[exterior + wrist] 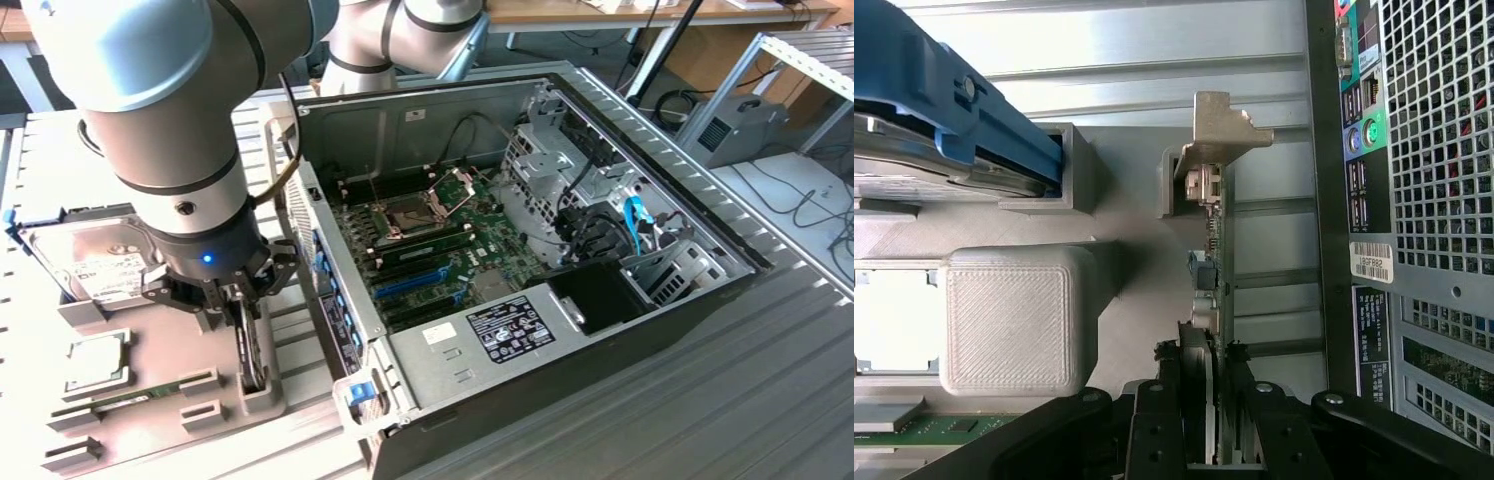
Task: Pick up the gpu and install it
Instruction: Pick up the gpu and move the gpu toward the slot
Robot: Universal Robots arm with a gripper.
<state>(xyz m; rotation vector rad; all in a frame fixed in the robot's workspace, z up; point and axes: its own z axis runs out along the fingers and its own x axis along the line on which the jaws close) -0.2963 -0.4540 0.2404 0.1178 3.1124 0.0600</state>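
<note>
Beside case [667, 170], arm [160, 130] upright, tool [1216, 358] around gpu [1222, 235]

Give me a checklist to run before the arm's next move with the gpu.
1. The gripper is closed on the gpu, one finger on each face: ok.
2. The gpu stands upright on its edge in the holder: ok.
3. The bracket sits at the holder's slotted post: ok.
4. The gpu is apart from the case wall: ok.
5. The case is open, with the blue slots exposed: ok.
6. The grip is firm enough to lift: cannot tell.
</note>
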